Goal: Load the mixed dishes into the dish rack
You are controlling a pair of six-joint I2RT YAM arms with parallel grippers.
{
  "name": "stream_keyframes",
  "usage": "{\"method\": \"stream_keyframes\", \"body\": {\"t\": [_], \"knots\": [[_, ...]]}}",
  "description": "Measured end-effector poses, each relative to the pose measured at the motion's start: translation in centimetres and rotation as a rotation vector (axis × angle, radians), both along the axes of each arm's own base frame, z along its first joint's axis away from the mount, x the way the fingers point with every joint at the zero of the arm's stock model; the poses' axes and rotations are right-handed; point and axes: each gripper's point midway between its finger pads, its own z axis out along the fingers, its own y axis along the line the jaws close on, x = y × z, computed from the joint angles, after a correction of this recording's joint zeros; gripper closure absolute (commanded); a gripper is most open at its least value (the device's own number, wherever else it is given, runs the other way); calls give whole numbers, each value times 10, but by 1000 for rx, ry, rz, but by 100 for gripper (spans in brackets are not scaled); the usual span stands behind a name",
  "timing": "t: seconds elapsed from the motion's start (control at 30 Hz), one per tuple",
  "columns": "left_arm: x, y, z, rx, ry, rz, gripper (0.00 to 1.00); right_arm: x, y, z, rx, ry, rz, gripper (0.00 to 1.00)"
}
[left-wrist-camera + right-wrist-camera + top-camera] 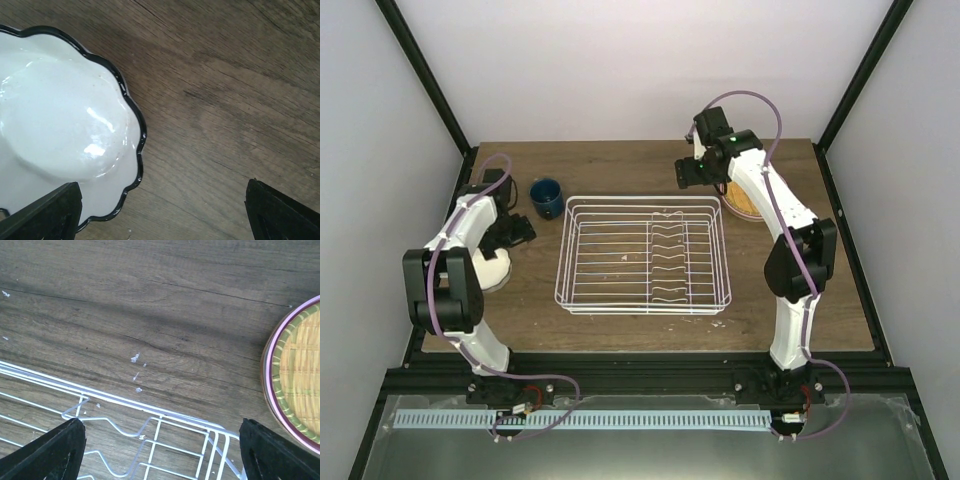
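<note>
The dish rack (563, 255) is empty, so I judge loading only starts: the left gripper (162, 200), released, hovers over the rim of the scalloped bowl (60, 125) at the left edge of the table (620, 165), the right gripper (162, 440), also released, is near the plates (300, 385) far right; next, lower and clench 1 rim.

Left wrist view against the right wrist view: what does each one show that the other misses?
Only the left wrist: the bowl, white with a dark scalloped rim. Only the right wrist: a corner of the rack and the edge of the stacked plates, a yellow grid one on top with a pink rim showing beneath it. Both: the wooden table, and the arm's own fingers at the bottom corners, left fingers and right fingers, spread wide with nothing between them.
</note>
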Motion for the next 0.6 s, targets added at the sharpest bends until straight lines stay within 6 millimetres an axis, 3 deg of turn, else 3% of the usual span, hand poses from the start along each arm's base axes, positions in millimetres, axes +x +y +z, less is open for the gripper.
{"method": "stream_keyframes", "body": {"t": [0.4,0.6], "knots": [[11,-7,-35,-6,35,35,13,-9,-17,27,-49,-65,-34,15],[16,0,-44,-10,28,74,17,-15,-25,22,-74,-53,-58,15]]}}
